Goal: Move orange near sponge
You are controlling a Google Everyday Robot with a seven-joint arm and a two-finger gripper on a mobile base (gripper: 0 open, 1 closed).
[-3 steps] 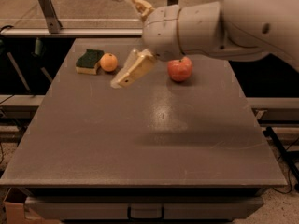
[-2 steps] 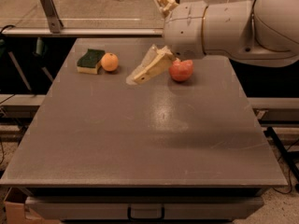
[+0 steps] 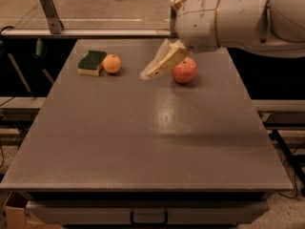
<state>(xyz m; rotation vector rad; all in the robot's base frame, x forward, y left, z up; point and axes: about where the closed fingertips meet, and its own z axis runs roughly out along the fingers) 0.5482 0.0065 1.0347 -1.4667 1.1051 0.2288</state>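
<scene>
Orange [image 3: 112,63] sits at the far left of the table [image 3: 152,151], just beside the sponge [image 3: 91,62]. The white arm reaches in from the upper right. Its gripper [image 3: 156,30] hangs above the surface, its 2 fingers spread wide and empty. The orange lies well to the gripper's left, and a red apple [image 3: 184,71] sits beside the lower finger.

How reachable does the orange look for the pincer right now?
Probably yes: the pincer hangs open above the table beside the apple, nothing between it and the orange; the sponge sits at the orange's far side.
</scene>
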